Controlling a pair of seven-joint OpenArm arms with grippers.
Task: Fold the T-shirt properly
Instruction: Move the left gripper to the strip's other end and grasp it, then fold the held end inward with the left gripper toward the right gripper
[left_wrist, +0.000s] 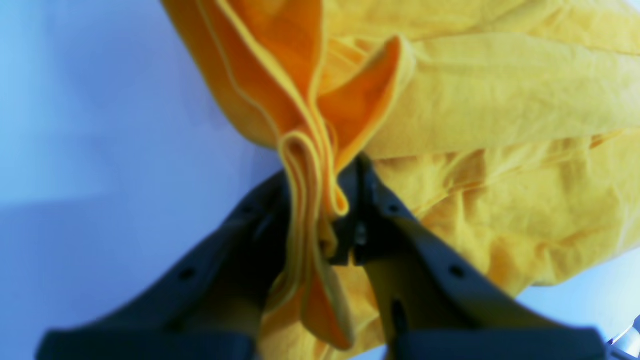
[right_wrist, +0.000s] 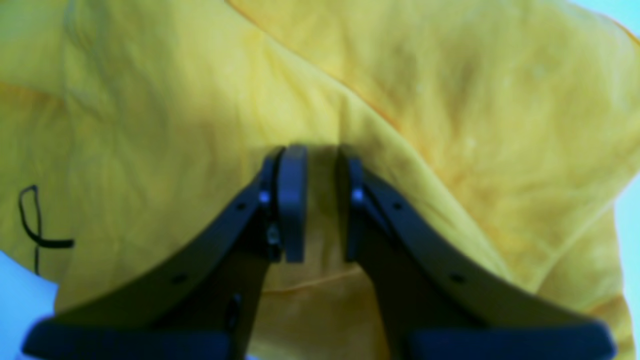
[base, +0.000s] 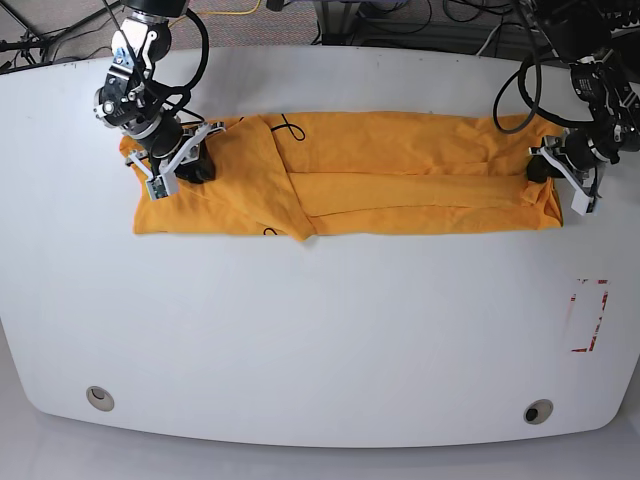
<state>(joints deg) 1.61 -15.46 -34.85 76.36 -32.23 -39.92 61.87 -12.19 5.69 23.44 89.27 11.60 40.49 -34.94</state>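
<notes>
Pinching a bunched wad of hem, the left gripper (left_wrist: 320, 200) had its dark jaws pressed in on several folded layers of the plain orange-yellow wrinkly cotton T-shirt (left_wrist: 500, 150); the cloth's edges stood up betw. the fingers and spilled out below them. Focus there was soft, so the layer count could not be read.

The right gripper (right_wrist: 315, 200) sat w/ its jaws close together, a narrow gap betw. the pads, and yellow fabric filled that gap. Tips pressed into the cloth, so the jaws pinched a fold of the shirt, though the blur hid how much of it. A thin black looped squiggle mark (right_wrist: 35, 225) showed at the left edge of that view, partly cut off.

Base view: the shirt (base: 400, 180) lay as a long flattened band across the far half of the white rounded table (base: 300, 350), sides folded inward. Left arm reached down at the band's right end, gripper (base: 545, 168) at the cloth edge, wrist angled inward. Right arm came down at the left end, gripper (base: 192, 160) low on the fabric, forearm tilted, cables looping behind. Both arms' upper parts were cut off by the frame top. A red-outlined rectangle mark (base: 588, 315) lay near the table's right edge.
</notes>
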